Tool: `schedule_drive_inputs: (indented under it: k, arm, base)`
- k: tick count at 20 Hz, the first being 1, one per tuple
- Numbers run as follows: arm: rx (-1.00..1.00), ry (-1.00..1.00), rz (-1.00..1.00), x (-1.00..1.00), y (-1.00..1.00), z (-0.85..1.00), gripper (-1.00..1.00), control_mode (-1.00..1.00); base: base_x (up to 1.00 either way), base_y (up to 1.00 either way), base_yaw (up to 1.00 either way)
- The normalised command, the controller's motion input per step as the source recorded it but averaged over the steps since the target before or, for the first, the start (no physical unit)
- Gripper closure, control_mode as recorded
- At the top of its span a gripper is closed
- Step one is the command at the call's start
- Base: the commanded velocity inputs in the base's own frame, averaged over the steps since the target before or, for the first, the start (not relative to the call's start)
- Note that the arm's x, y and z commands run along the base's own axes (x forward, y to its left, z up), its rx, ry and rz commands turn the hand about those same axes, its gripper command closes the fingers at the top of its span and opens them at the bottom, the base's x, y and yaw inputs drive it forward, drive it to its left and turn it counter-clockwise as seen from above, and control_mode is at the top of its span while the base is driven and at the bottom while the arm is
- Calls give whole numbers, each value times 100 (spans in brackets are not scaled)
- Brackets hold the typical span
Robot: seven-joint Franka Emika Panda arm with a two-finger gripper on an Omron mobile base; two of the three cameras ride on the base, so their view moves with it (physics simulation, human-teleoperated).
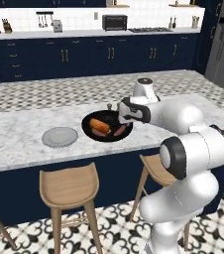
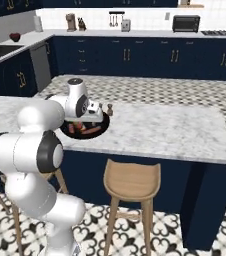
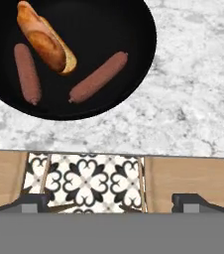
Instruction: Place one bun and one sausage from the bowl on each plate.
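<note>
Wooden stools (image 1: pixel 69 186) before marble island counter (image 1: pixel 20 136), navy cabinets (image 1: pixel 84 57) behind.

Counts, one moment:

- Black bowl (image 3: pixel 134 30): one, on the marble bench (image 3: pixel 198 89).
- Buns (image 3: pixel 42 37): one seen from the hand camera, possibly two lying pressed together; cannot separate them.
- Sausages: two in the bowl, one (image 3: pixel 27 73) beside the bun, one (image 3: pixel 98 77) apart from it.
- Plates: one light grey plate (image 1: pixel 59 137) seen on the bench.
- Wooden stools: three in the left base view (image 1: pixel 69 186) (image 1: pixel 156 171).
- Small pepper shaker (image 1: pixel 109 106): one.
</note>
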Motion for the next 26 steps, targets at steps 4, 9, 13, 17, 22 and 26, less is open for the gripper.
schedule_drive_inputs:
  k: [4,9,13,17,22,26]
  arm:
    - [0,0,0,0,0,0,-100,100]
    - [0,0,0,0,0,0,-100,100]
    - [0,0,0,0,0,0,-100,100]
    - [2,4,1,37,-34,-15,-100,-100]
    - [12,21,9,48,-98,-38,-100,-100]
    - [32,19,1,0,-11,-41,-100,-100]
  base:
    - [24,5,6]
    - [22,64,16]
    - [86,52,15]
    - [49,7,9]
    - [0,0,0]
    - [0,0,0]
